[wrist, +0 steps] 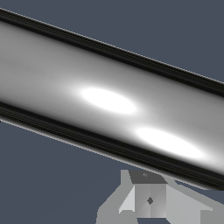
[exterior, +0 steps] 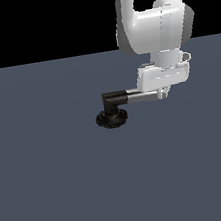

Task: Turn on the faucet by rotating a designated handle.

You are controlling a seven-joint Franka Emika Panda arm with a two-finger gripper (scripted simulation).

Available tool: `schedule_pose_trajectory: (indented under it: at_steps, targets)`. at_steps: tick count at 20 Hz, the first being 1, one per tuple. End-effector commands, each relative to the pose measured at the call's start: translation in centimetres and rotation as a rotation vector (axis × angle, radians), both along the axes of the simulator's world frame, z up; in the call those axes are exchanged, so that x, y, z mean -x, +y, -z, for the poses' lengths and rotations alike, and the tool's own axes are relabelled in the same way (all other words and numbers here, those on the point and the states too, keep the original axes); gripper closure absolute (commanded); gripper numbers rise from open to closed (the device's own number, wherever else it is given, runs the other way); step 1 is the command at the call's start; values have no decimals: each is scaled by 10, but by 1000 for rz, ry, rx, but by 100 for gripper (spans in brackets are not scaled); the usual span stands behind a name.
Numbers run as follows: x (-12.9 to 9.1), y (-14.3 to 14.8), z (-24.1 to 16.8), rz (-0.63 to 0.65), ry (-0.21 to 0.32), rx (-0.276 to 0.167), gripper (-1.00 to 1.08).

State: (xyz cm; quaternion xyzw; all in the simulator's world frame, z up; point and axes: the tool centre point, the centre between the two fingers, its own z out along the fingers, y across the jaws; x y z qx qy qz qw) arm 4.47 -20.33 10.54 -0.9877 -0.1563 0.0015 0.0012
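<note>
Looming over everything, white arm [exterior: 151, 20], wrist low above grey floor [exterior: 58, 181]. Sitting mid-floor, faucet [exterior: 113, 107]: ridged black base, black elbow, fixed and rigid. Jutting toward the exterior view's right, handle [exterior: 141, 96]: glossy, hard, likely slippery, probably best pushed near the free end for leverage. Crowding that end, gripper [exterior: 163, 93]; one finger [wrist: 148, 199] beside the bar, jaw state impossible to tell. Nothing else obstructing.

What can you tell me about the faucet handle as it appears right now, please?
The handle is a glossy silver-grey cylindrical bar lying horizontally, joined at one end to the faucet's black elbow above the round ridged base. Its free end sits under the claw. The wrist view shows it close up with bright highlights; actual contact cannot be confirmed.
</note>
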Motion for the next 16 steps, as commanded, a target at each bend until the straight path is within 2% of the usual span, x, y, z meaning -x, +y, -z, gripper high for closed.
schedule_pose_trajectory:
  at_steps: [1,16]
  targets:
    - [-9,-1,1,-4,-3,1,108]
    - [-44,-19,2,-1,-3,2,108]
